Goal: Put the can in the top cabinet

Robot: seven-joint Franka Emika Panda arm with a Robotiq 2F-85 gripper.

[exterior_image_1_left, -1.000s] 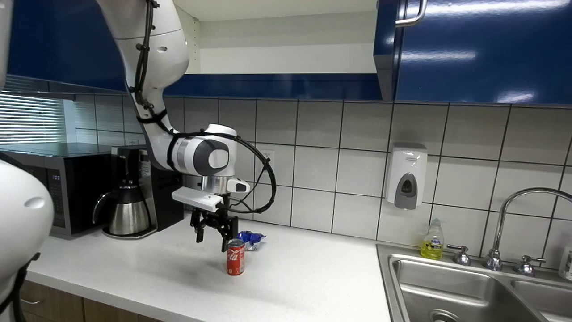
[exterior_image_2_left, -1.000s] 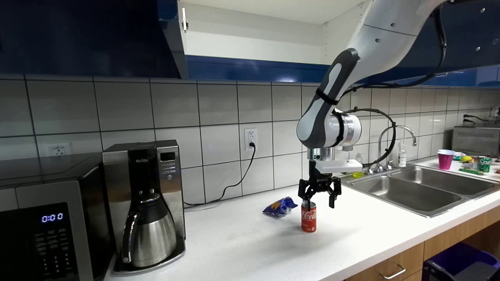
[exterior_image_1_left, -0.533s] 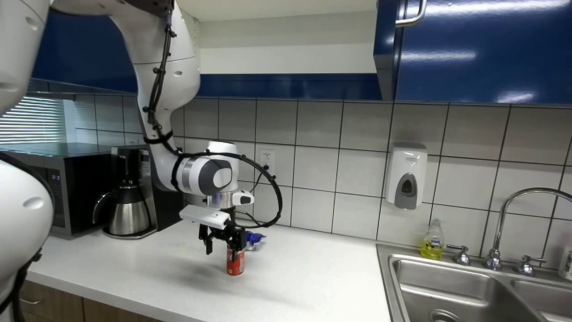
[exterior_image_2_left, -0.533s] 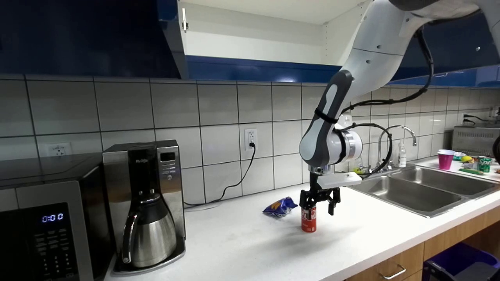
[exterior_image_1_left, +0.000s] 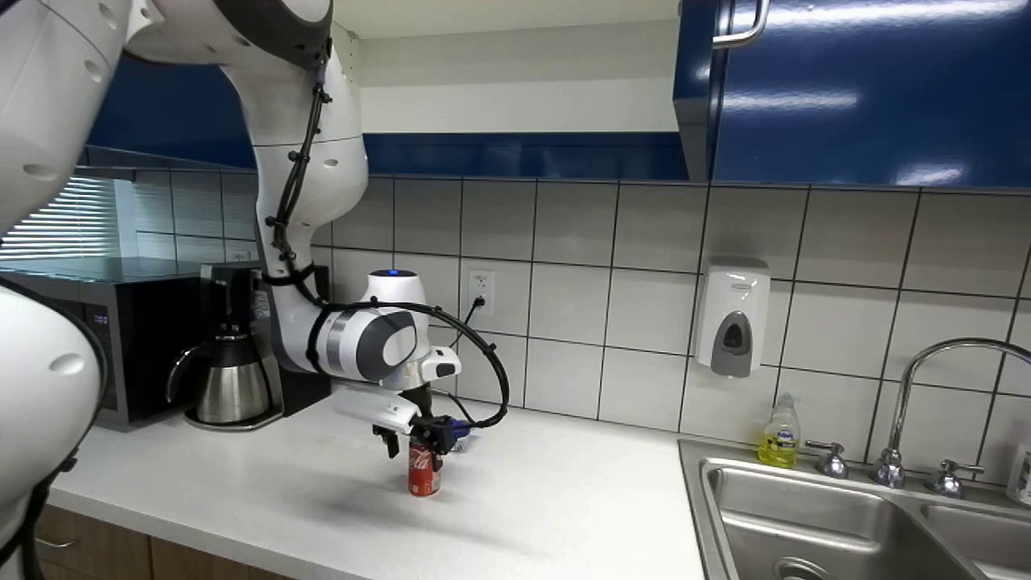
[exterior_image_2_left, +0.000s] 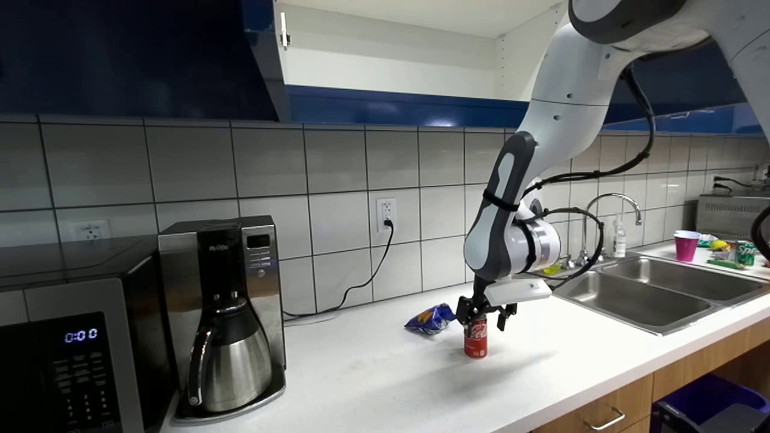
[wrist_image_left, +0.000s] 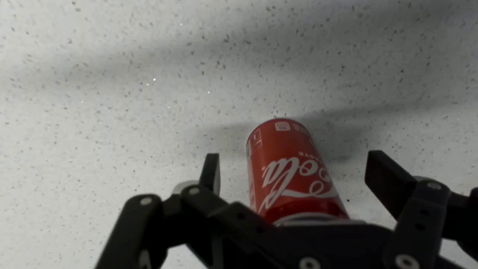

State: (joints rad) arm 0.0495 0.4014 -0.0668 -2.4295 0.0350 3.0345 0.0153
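Note:
The red can (exterior_image_1_left: 422, 477) with a silvery top stands upright on the white counter in both exterior views (exterior_image_2_left: 476, 344). In the wrist view the can (wrist_image_left: 285, 160) lies between the two fingers, with a gap on each side. My gripper (wrist_image_left: 295, 168) is open, pointing down and slightly tilted, with its fingers around the upper part of the can; it shows in both exterior views (exterior_image_1_left: 415, 456) (exterior_image_2_left: 485, 329). The can's top is mostly hidden by the gripper. The top cabinet (exterior_image_1_left: 523, 155) is above the counter, its white interior uncovered, also in an exterior view (exterior_image_2_left: 391, 107).
A blue packet (exterior_image_2_left: 431, 319) lies on the counter just behind the can. A coffee maker (exterior_image_2_left: 261, 270) and a microwave (exterior_image_2_left: 114, 337) stand to one side. A steel sink (exterior_image_1_left: 697, 499) with a faucet is on the other. An open cabinet door (exterior_image_1_left: 699, 97) juts out at the opening's side.
The gripper has come down from above the can until its fingers flank the can's upper part, and it has tilted slightly. The can has not moved.

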